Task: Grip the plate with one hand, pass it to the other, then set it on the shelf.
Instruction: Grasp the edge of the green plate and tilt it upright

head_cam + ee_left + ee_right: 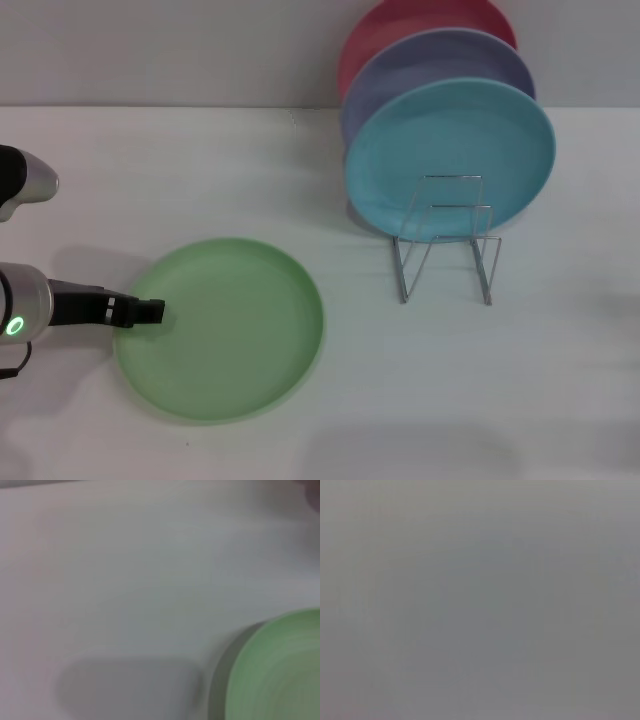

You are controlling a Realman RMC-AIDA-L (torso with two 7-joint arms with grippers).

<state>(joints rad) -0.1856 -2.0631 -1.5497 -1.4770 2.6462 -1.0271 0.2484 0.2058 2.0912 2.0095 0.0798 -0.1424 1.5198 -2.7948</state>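
The light-green plate (225, 330) lies flat on the white table at the front left. It also shows in the left wrist view (280, 670), as an edge only. My left gripper (150, 312), black on a silver cuff with a green ring, reaches in from the left, and its tip is at the plate's left rim. The silver wire shelf (447, 250) stands to the right of the plate, at centre right. My right gripper is out of view, and the right wrist view shows only plain grey.
A turquoise plate (450, 160) stands upright in the wire shelf. A lavender plate (430, 70) and a red plate (400, 30) stand behind it, in the same shelf. A second silver arm part (25, 180) shows at the far left edge.
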